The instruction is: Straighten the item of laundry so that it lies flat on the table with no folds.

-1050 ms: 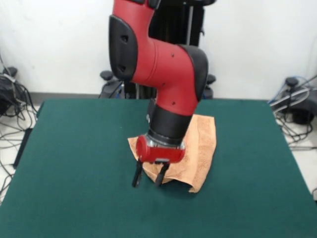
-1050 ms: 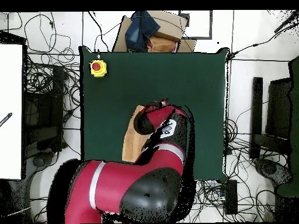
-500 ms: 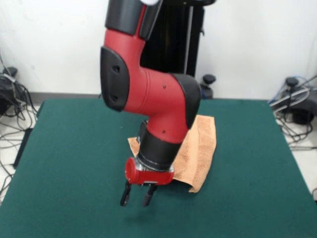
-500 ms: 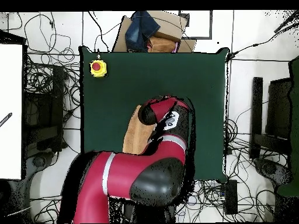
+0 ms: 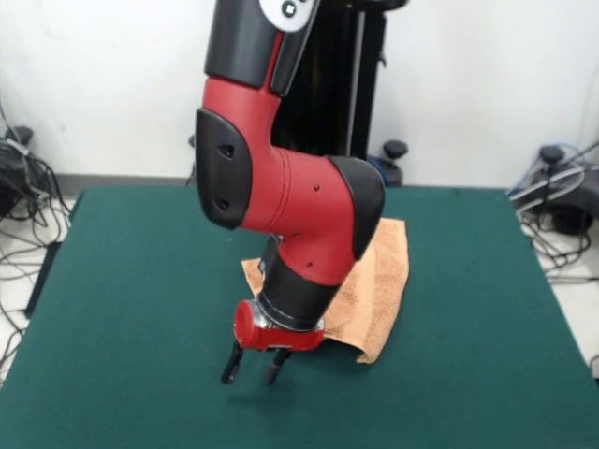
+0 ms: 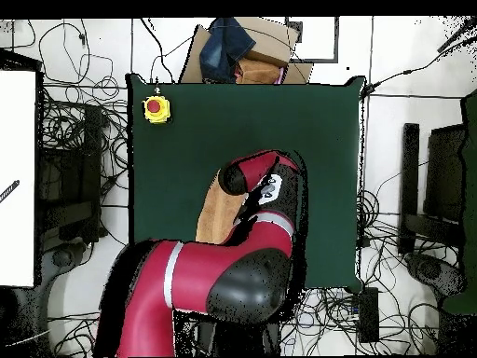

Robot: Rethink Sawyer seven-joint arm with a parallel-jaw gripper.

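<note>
Found the black two-fingered gripper (image 5: 250, 372) on the red and black arm (image 5: 290, 201) hanging just above bare cloth toward the near edge of the large dark green matte table (image 5: 131, 281), a little in front of the peach-orange terry hand towel (image 5: 384, 267). Noted its fingers (image 5: 227, 372) spread apart and empty, gripping nothing.

Compared with a second before: had stood then right at the towel's near left edge, tips higher than now. Drawn since toward the table's near edge and slightly leftward in the front view, with most of that travel done in the first half second. Saw no matching shift in the towel: same outline, same place around the middle of the table, a shade toward the far right corner, near-right edge apparently doubled under.

From overhead, made out only a strip of the towel (image 6: 216, 210) beside the arm, well inside the table (image 6: 186, 121); could not see the gripper there.

Judged the pull to have come away without cloth, hence no flattening gained. Probably needed a fresh grasp at an edge or corner.
</note>
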